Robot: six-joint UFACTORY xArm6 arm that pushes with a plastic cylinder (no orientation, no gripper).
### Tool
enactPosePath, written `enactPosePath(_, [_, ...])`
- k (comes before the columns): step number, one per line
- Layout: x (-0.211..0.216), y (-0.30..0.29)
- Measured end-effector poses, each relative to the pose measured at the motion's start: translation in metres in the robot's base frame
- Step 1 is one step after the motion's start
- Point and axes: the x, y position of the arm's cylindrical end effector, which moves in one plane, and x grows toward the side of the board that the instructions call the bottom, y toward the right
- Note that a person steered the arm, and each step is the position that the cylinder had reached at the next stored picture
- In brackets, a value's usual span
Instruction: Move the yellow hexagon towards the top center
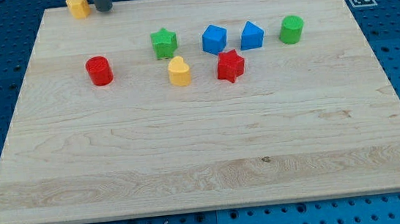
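At the worktop's top-left corner, my tip [104, 9] sits just right of the yellow hexagon block [78, 5]; no gripper fitted. Best circle left, then push rightward along the wooden board's [188, 142] top edge.

Yellow hexagon [78, 5]: board's [189, 150] top-left corner, my tip [104, 9] just beside it (view's right). Other blocks: upper middle, loosely clustered.

Only 1 camera watches me, set above and in front of the light wooden desk [205, 163], looking down at a slant toward its far edge. It stands far enough back to show nearly the whole board.
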Motion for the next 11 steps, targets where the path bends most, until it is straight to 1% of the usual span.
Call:
enactPosePath(1, [0.023,-0.011])
enactPosePath(2, [0.027,-0.061])
enactPosePath(3, [-0.003,-0.119])
enactPosePath(4, [-0.02,-0.125])
enactPosePath(6, [-0.02,-0.123])
enactPosePath(8, [-0.02,-0.103])
enactPosePath(9, [-0.02,-0.084])
enactPosePath(10, [-0.019,0.002])
enactPosePath(11, [-0.018,0.055])
